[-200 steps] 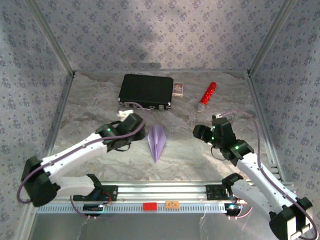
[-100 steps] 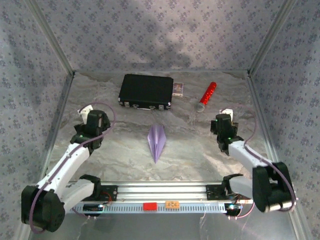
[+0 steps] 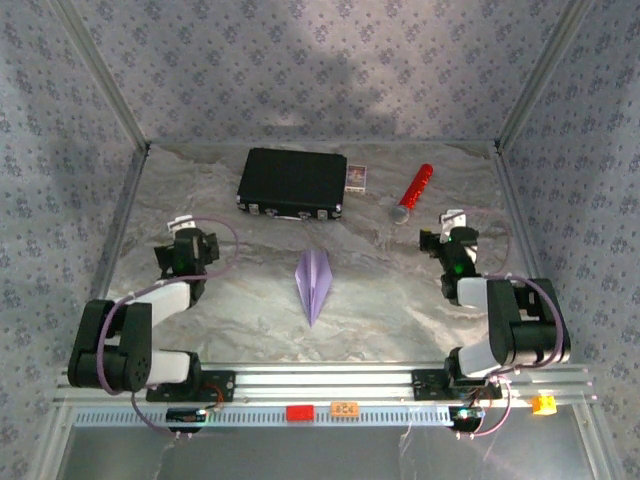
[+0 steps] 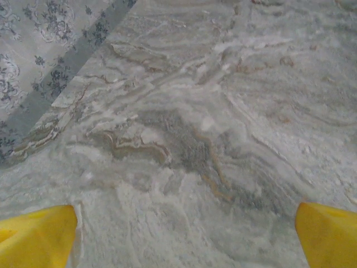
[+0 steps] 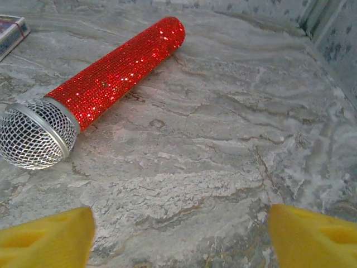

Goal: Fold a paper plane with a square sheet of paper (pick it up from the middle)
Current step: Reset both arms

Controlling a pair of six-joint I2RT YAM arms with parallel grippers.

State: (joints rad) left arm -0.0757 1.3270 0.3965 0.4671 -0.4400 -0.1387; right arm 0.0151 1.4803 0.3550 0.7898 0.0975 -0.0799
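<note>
Marbled counter (image 3: 400,310) holds the finished paper plane (image 3: 313,284). You've pulled both arms home, left pincer (image 4: 184,234) and right pincer (image 5: 178,237) spread apart and empty, so folding looks done.

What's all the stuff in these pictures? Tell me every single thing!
paper plane: one, pale lilac, middle of the table, point toward the arms
black case: one, black, far side, left of centre
small box: one, white and dark, by the case's right end
microphone: one, sparkly red with silver mesh head, far right
table: one, grey marbled, under everything
walls: patterned grey-lilac, around three sides
left gripper: one, yellow fingers, open, above bare table
right gripper: one, yellow fingers, open, near the microphone
</note>
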